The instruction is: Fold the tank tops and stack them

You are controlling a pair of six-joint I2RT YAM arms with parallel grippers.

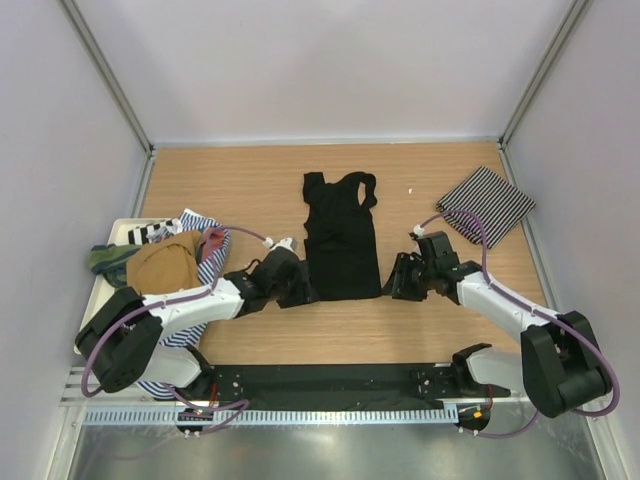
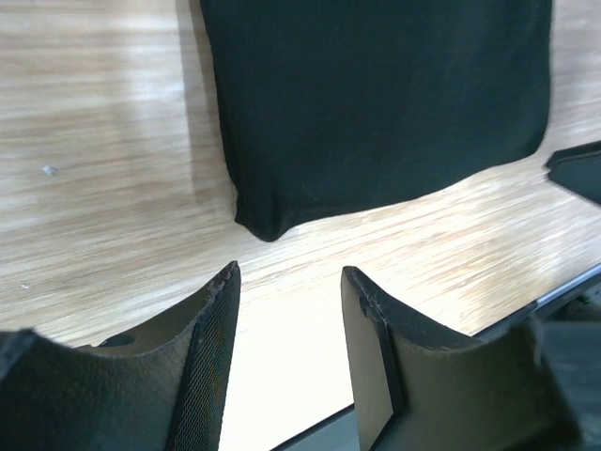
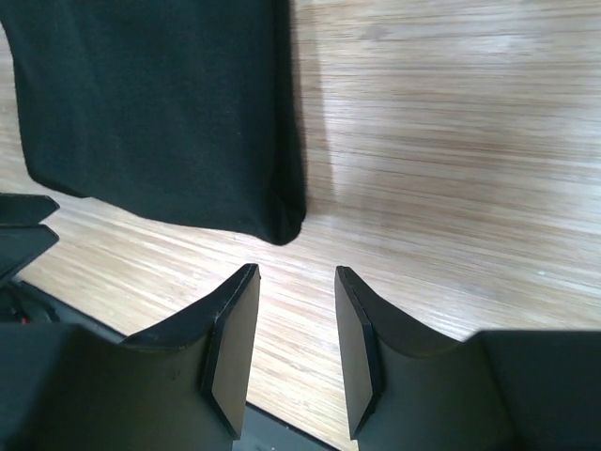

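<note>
The white tray (image 1: 124, 229) at left holds heaped tops (image 1: 165, 265); left gripper (image 2: 286, 282) and right gripper (image 3: 296, 282) released, empty, beside black top (image 1: 340, 250).

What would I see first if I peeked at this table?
A black tank top lies in the middle of the wooden table. The left fingers and right fingers are open, just off its two near corners. Next you'd spot a folded striped top at the far right and a jumbled pile of tops on the left.
</note>
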